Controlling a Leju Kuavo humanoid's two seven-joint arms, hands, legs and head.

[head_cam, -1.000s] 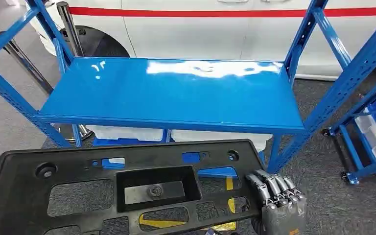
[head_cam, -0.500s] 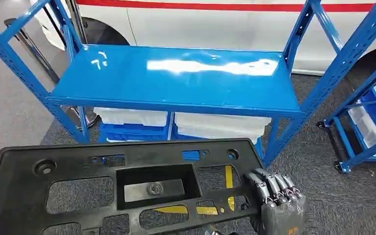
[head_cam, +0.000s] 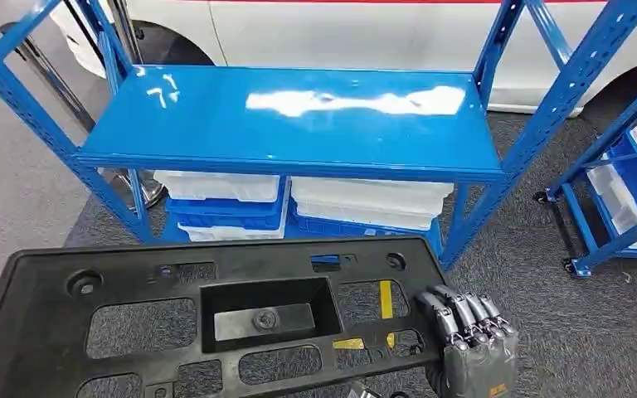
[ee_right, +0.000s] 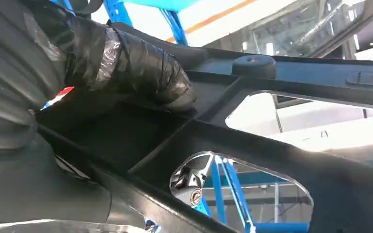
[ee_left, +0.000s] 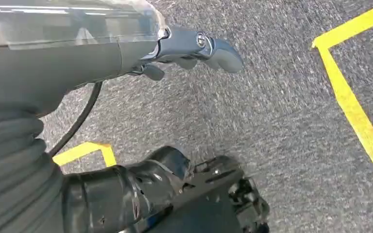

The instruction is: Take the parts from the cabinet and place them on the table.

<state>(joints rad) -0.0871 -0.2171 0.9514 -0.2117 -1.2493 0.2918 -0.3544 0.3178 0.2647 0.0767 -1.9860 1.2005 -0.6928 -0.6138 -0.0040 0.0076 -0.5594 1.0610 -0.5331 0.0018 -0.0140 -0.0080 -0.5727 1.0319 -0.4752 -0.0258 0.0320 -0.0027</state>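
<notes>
A large black plastic part (head_cam: 41, 298) with several cut-outs lies flat across the bottom of the head view. My right hand (head_cam: 469, 340) grips its right end, fingers curled over the top face. In the right wrist view the taped thumb (ee_right: 141, 68) presses against the ribbed underside of the part (ee_right: 291, 145). My left hand (ee_left: 189, 46) hangs over grey carpet with its thumb stretched out and nothing in it. The blue cabinet shelf (head_cam: 299, 116) stands ahead of the part, bare and glossy.
White and blue bins (head_cam: 365, 203) are stacked under the shelf. A blue wheeled cart (head_cam: 630, 182) with bins stands at the right. A white car (head_cam: 340, 25) is behind the cabinet. Yellow floor tape (ee_left: 349, 102) runs across the grey carpet.
The whole picture has shifted: the cabinet now sits higher and farther off, and the bins under the shelf have come into sight. The part and my right hand keep their place.
</notes>
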